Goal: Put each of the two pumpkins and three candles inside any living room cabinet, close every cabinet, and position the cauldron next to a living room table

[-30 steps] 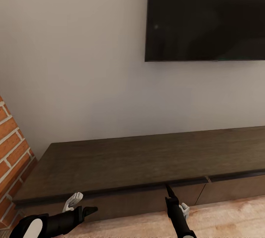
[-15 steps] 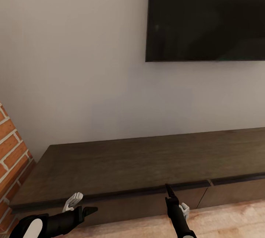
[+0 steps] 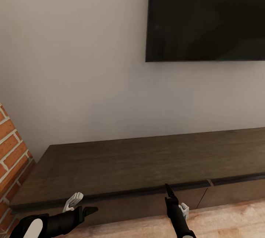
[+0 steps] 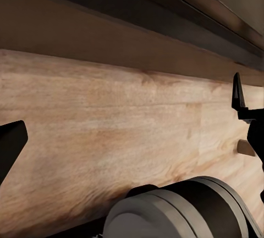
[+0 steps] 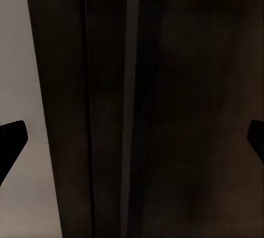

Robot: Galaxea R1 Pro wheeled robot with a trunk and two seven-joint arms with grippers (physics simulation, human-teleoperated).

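Change since 0.5 s ago: none seen; arms, cabinet and view hold the same places. Against 1.0 s ago the whole view has shifted a little, so the camera moved, not the things.

Cabinet (image 3: pixel 147 164): long, low, dark-brown unit along the wall, running from 9 to 3 o'clock across the lower head view. Drawer fronts look flush and shut; a seam between two fronts sits at about 5 o'clock. Top bare.

Left gripper (image 3: pixel 79 203): at 7 o'clock in the head view, low in front of the cabinet's left end. Arm comes in from the bottom left corner, forearm near level, pointing right. Fingers spread: in the left wrist view the tips stand at opposite edges, floor (image 4: pixel 110 128) and cabinet base between them, nothing held.

Right gripper (image 3: pixel 175 201): at 6 o'clock, arm rising from the bottom edge, black finger pointing up at the cabinet's front lip. Fingers spread wide in the right wrist view, dark cabinet front (image 5: pixel 165 111) close ahead, nothing held.

TV (image 3: pixel 206 17): black screen on the wall, 1 o'clock.

Brick wall (image 3: pixel 11 149): 8 o'clock, beside the cabinet's left end.
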